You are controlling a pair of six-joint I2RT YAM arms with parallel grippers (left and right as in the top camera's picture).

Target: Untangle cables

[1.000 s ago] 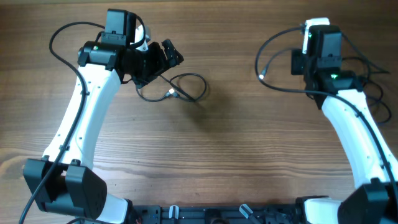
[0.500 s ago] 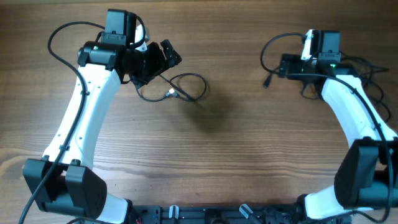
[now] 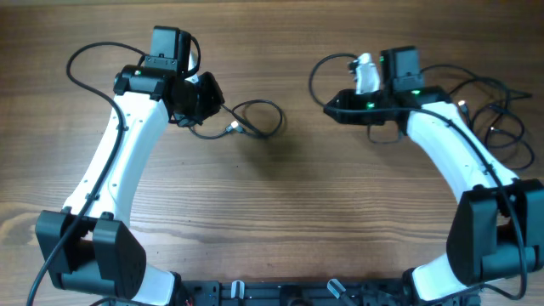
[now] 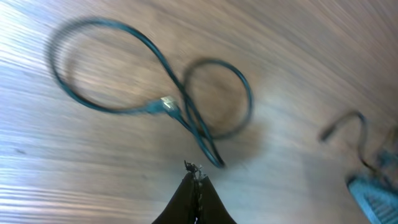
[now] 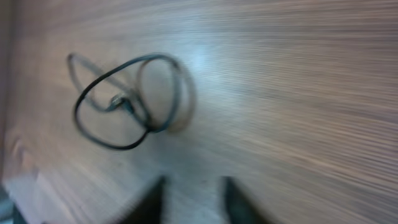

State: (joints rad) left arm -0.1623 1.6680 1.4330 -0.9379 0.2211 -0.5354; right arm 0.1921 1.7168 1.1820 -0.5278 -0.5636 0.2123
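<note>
Left fingers [image 4: 186, 200]: two dark fingers pressed together into a single point, low in the left wrist view.
Left gripper [image 4: 194, 171]: closed; the nearest strand of cord ends just to the right of its tip, and I cannot tell whether they touch.
Right fingers [image 5: 151, 200]: two dark, blurred fingers standing a little apart.
Right gripper [image 5: 193, 186]: bare wood shows in the gap and no cord lies between the fingers (the wrist view is smeared, so fine detail is lost).
Thin black looped cable [image 4: 177, 107]: lies flat on the table in a figure-eight of two loops, just right of the left gripper and well left of the right gripper.
Small silver plug [image 4: 166, 104]: sits at the crossing of the two loops.
Further thin black cords in loose loops [image 3: 501, 115]: spread on the far right side of the table, beside the right arm.
White left arm [image 3: 119, 170]: reaches from the near left corner to the far left.
White right arm [image 3: 450, 161]: curves from the near right corner to the far middle, its gripper pointing left.
Brown wood-grain table [image 3: 280, 212]: carries everything.
</note>
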